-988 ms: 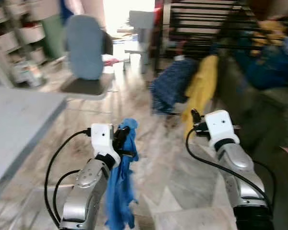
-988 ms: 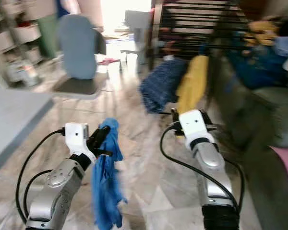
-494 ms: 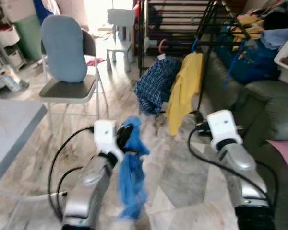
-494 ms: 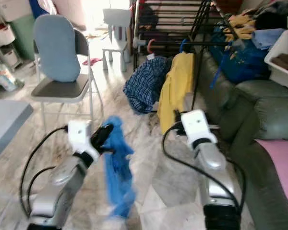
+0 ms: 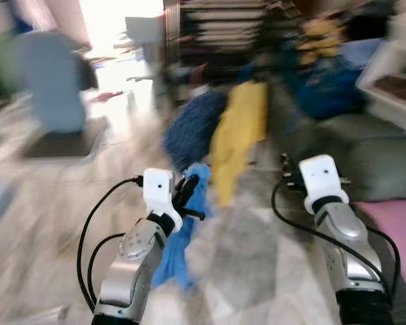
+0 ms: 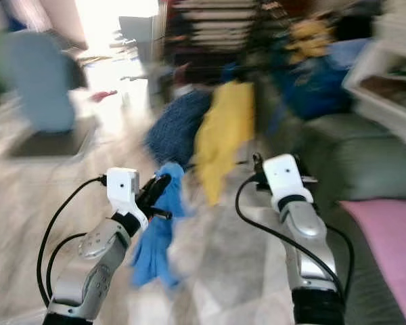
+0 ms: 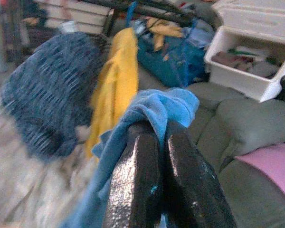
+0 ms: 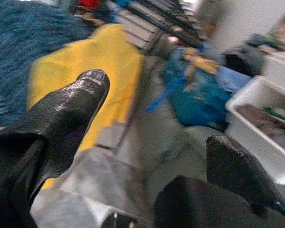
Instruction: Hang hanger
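My left gripper (image 5: pixel 191 189) is shut on a bright blue cloth (image 5: pixel 178 251), which hangs limp from its fingers (image 7: pixel 135 161) over the marble floor. In the left wrist view the blue cloth (image 7: pixel 157 102) drapes over both fingertips. My right gripper (image 8: pixel 156 109) is held out at the same height, open with nothing between its fingers. Ahead stands a dark drying rack (image 7: pixel 147 5) with a yellow garment (image 5: pixel 237 139) and a blue checked garment (image 5: pixel 193 125) hanging from it. The head views are blurred. I cannot make out a hanger in the cloth.
A grey-green sofa (image 5: pixel 365 149) runs along the right, with a pink cushion (image 5: pixel 396 223) and a white bin (image 7: pixel 249 71) of clothes on it. A folding chair (image 5: pixel 54 88) with a blue back stands at the left. A blue bag lies on the sofa, to the right of the rack.
The whole picture has shifted left and blurred, so the camera has turned right toward the sofa. Both arms keep their pose; the blue cloth stays in the left gripper.
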{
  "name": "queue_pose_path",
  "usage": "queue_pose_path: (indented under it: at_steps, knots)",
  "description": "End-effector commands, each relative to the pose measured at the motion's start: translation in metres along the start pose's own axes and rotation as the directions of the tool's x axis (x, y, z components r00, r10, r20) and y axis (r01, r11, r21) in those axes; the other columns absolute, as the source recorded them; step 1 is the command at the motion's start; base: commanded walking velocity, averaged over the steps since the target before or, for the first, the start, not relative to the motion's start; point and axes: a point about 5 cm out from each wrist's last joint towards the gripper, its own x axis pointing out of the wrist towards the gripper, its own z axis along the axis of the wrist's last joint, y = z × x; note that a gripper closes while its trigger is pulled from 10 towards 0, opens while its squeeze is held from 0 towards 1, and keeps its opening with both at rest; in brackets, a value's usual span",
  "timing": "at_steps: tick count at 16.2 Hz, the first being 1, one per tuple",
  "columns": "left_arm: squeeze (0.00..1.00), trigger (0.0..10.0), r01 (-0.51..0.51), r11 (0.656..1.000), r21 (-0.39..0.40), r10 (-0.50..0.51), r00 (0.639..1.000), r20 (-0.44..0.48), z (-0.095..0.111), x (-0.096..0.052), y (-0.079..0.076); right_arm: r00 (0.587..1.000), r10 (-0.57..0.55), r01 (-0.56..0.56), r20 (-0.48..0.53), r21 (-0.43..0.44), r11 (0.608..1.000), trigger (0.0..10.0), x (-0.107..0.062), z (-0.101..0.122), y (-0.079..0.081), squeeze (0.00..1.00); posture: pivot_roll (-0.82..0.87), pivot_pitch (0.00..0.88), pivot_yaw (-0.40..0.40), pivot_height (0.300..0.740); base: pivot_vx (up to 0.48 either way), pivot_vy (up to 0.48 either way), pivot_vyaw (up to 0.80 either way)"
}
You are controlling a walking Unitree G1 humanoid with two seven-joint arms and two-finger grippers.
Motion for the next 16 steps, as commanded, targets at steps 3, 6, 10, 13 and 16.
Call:
queue_pose_path:
  at_steps: [3, 6, 10, 13, 16]
  knots:
    - [0.00, 10.0, -0.002, 1.000, 0.018, 0.001, 1.000, 0.031, 0.007, 0.001, 0.002, 0.999, 0.025, -0.025, 0.031, 0.008, 1.000, 10.0, 0.003, 0.007, 0.009, 0.00, -0.12, 0.000, -0.008, 0.740, 0.394, 0.000, -0.80]
    - [0.00, 10.0, -0.099, 0.993, 0.068, 0.098, 0.995, 0.026, 0.004, -0.010, 0.023, 1.000, -0.001, 0.001, 0.027, 0.020, 1.000, 10.0, -0.004, 0.004, 0.003, 0.00, -0.12, 0.000, 0.020, 0.740, 0.383, 0.000, 0.00]
    - [0.00, 10.0, -0.230, 0.963, 0.137, 0.230, 0.973, 0.017, 0.000, -0.033, 0.052, 0.993, 0.081, -0.073, -0.085, 0.091, 0.993, 10.0, -0.028, -0.019, 0.007, 0.00, -0.11, 0.000, 0.031, 0.740, 0.340, 0.000, 0.00]
    - [0.00, 10.0, -0.357, 0.905, 0.233, 0.363, 0.932, 0.019, -0.008, -0.047, 0.071, 0.969, 0.203, -0.194, -0.141, 0.080, 0.978, 10.0, -0.045, -0.029, 0.006, 0.00, -0.11, 0.000, 0.030, 0.740, 0.000, 0.000, 0.00]
    - [0.00, 10.0, -0.379, 0.886, 0.267, 0.383, 0.923, 0.040, -0.011, -0.041, 0.070, 0.965, 0.229, -0.220, -0.127, 0.081, 0.972, 10.0, -0.038, -0.021, 0.004, 0.00, -0.11, 0.000, 0.031, 0.740, 0.000, 0.000, 0.00]
